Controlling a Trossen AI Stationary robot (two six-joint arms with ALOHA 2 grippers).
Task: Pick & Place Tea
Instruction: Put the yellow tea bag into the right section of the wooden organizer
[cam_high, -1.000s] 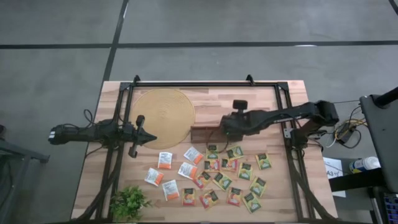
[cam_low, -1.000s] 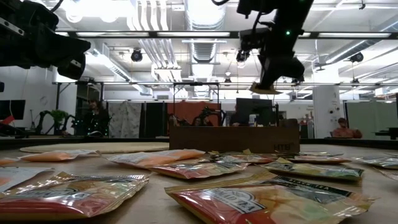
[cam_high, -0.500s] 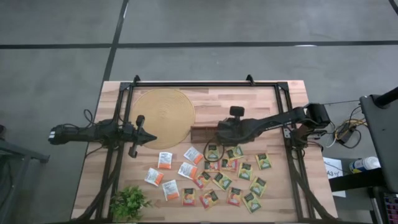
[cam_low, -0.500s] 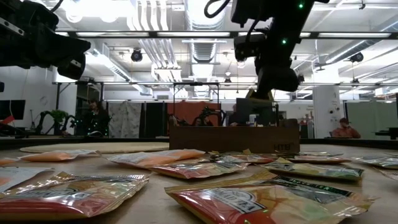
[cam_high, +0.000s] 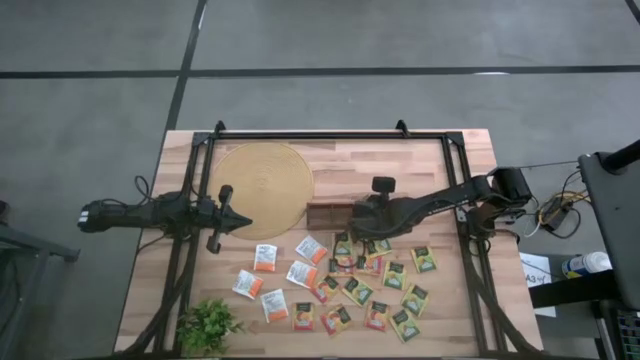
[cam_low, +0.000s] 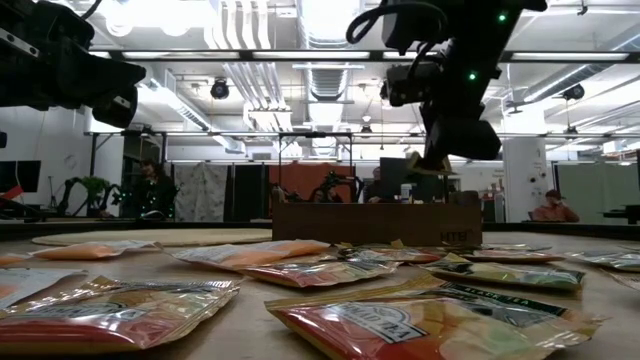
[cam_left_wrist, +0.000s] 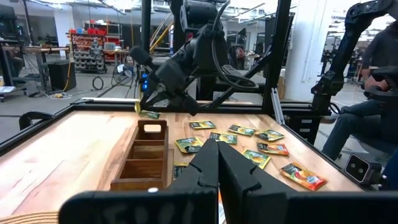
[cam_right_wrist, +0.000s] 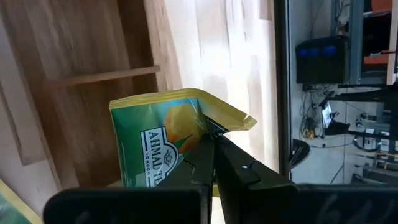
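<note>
The right gripper pinches a green-and-yellow tea sachet and holds it in the air just above the end compartment of the wooden tray. The other sachets lie scattered on the table beside that tray. The left gripper, fingers pressed together, waits across the tray, over the round mat.

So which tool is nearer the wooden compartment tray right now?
The right tool, shut on a green tea sachet, hangs over the right end of the wooden compartment tray. The left tool waits well to the tray's left, over the round mat.
</note>
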